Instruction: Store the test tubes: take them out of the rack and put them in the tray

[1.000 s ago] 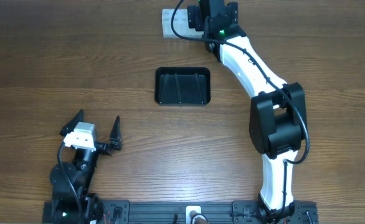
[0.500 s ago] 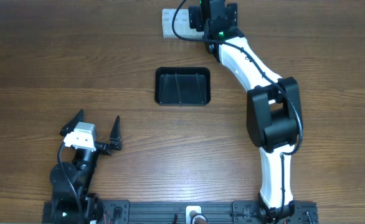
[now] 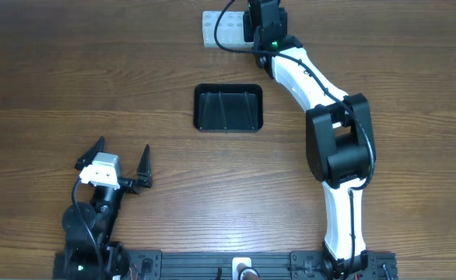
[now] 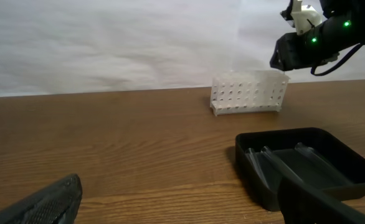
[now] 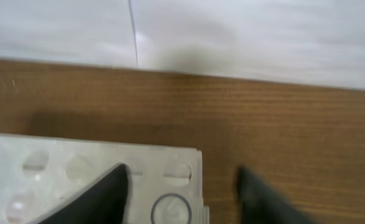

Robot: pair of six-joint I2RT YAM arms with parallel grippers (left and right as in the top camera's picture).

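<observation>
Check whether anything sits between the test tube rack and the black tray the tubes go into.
Nothing visible does. Only bare wooden table lies between the white test tube rack and the black tray. The right gripper hangs open over the rack's end, and the left gripper sits far aside.

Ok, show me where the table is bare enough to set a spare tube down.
Bare wood: the wide stretch left of the tray and test tube rack, beyond the left end effector; the strip between rack and tray; the area right of the right arm. Crowded: the rack's right end, where the right end effector hangs, open.
</observation>
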